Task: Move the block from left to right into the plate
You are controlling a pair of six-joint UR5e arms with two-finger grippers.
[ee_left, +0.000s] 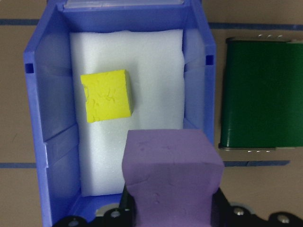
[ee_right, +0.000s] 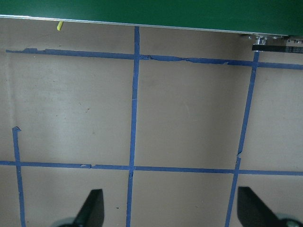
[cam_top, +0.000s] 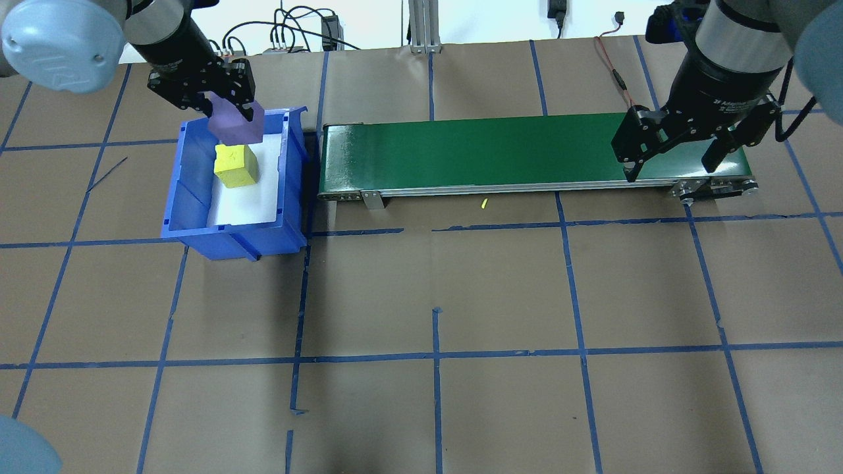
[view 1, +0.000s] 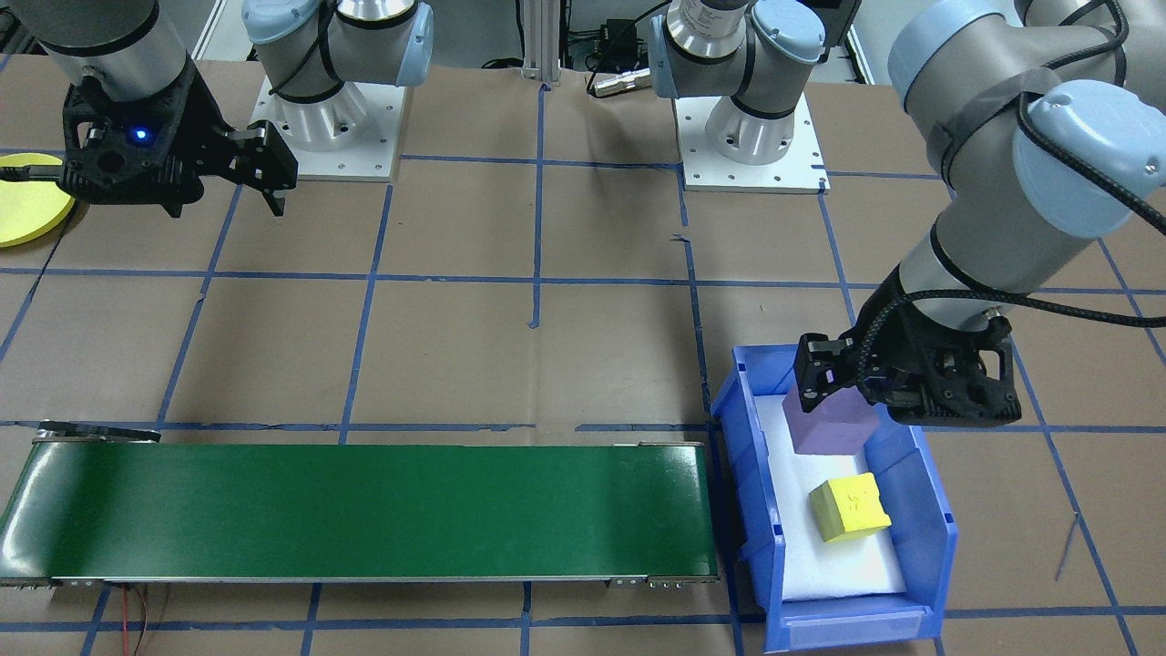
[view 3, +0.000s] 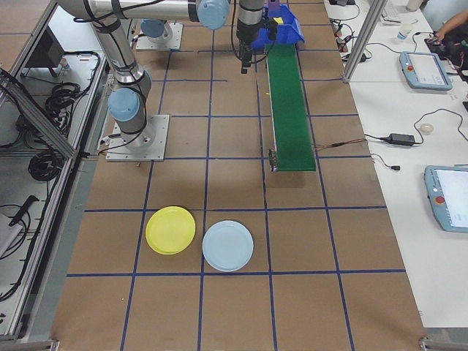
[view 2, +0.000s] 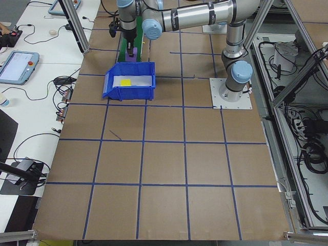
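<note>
The purple block (ee_left: 171, 179) sits clamped between my left gripper's (view 1: 833, 387) fingers, raised above the blue bin (view 1: 938, 519). Below it lies a yellow block (ee_left: 107, 95). My right gripper (cam_top: 672, 148) hangs spread apart; the yellow plate (view 3: 170, 229) lies well apart.

Blue bin (view 2: 129, 85) on the taped brown table (view 2: 164, 169).
A yellow block (view 2: 125, 81) lies inside it; the near arm (view 2: 179, 18) reaches over its far side.

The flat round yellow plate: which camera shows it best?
Exterior right shows the flat round bright-yellow plate whole, lying on the table beside a pale blue plate. The front-facing view catches only its edge, behind the right arm's jaws. The others miss it.
</note>
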